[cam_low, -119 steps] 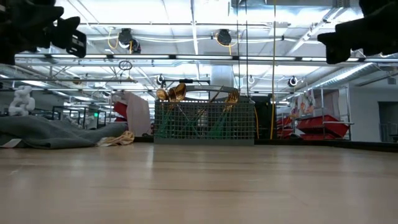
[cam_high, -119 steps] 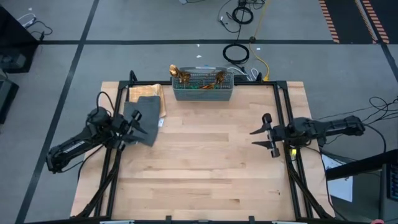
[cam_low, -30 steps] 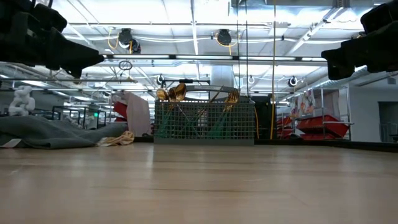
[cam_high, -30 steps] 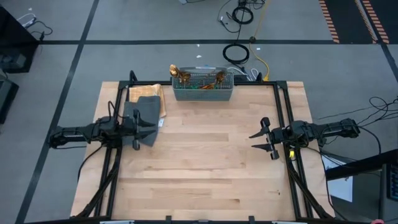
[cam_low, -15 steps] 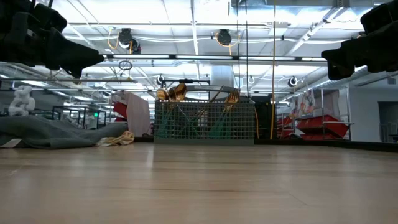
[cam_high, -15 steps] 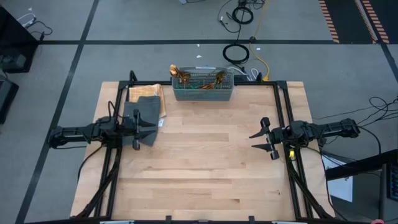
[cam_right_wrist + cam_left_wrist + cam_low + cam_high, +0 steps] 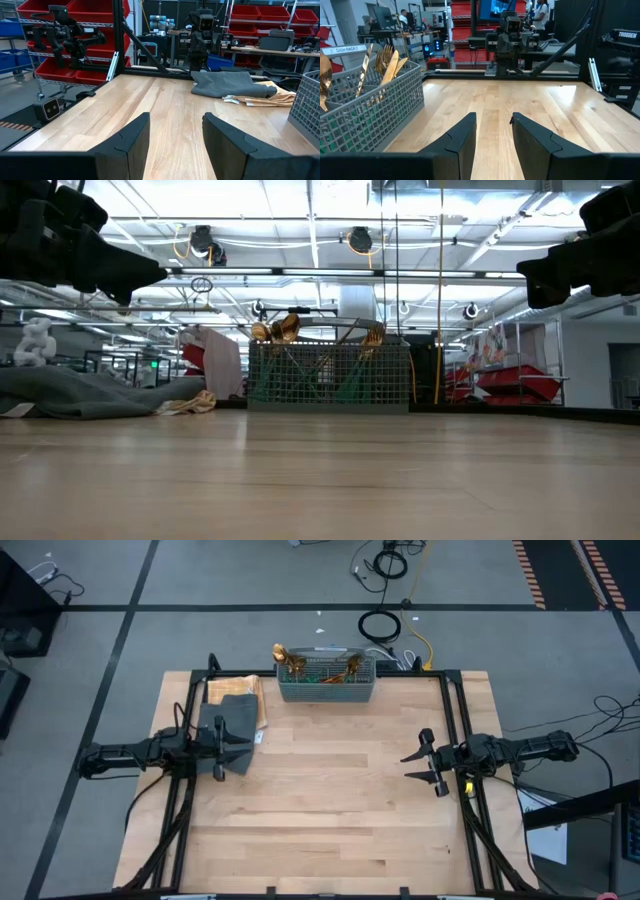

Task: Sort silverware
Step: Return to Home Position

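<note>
Left hand (image 7: 224, 747) hovers front-left of the mesh basket (image 7: 326, 692), well apart from it, fingers spread. Right hand (image 7: 407, 764) hovers front-right of the basket, fingers spread wider. Dark grey cloth (image 7: 235, 712) lies on the tabletop (image 7: 330, 810) left of the basket, partly beneath the left hand. The silverware (image 7: 291, 661) stands inside the basket, gold heads up, teal handles down.

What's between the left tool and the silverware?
Nothing visible: the open left tool, at the edge of the cloth, has only bare table up to the silverware in the basket. Right tool waits opposite.
</note>
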